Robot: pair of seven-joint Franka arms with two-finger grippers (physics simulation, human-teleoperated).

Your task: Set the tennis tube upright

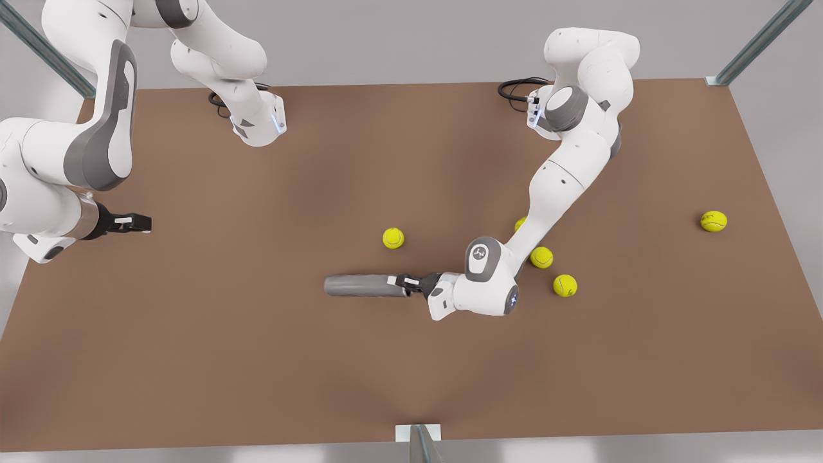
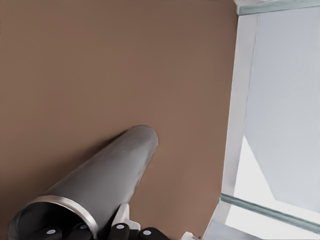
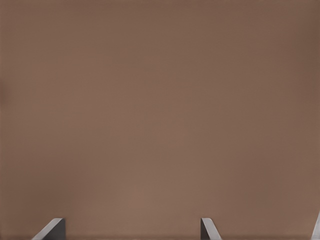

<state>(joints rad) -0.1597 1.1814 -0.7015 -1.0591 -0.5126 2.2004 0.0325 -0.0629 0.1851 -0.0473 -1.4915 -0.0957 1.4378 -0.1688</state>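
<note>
The tennis tube [image 1: 357, 285] is a grey cylinder lying flat on the brown table [image 1: 257, 360], near the middle. It runs along the front view's left-right line. My left gripper [image 1: 400, 281] is shut on the tube's end toward the front view's right. In the left wrist view the tube [image 2: 105, 180] stretches away from the left gripper [image 2: 95, 232], its lighter rim [image 2: 65, 202] right at the dark fingers. My right gripper [image 1: 143, 223] waits above the table at the front view's far left. In the right wrist view the right gripper [image 3: 130, 231] is open over bare table.
Several yellow-green tennis balls lie loose: one [image 1: 393, 238] just behind the tube, two [image 1: 541, 257] [image 1: 564, 285] beside the left arm's wrist, one [image 1: 714, 221] far toward the front view's right. A metal post [image 1: 419, 444] stands at the near table edge.
</note>
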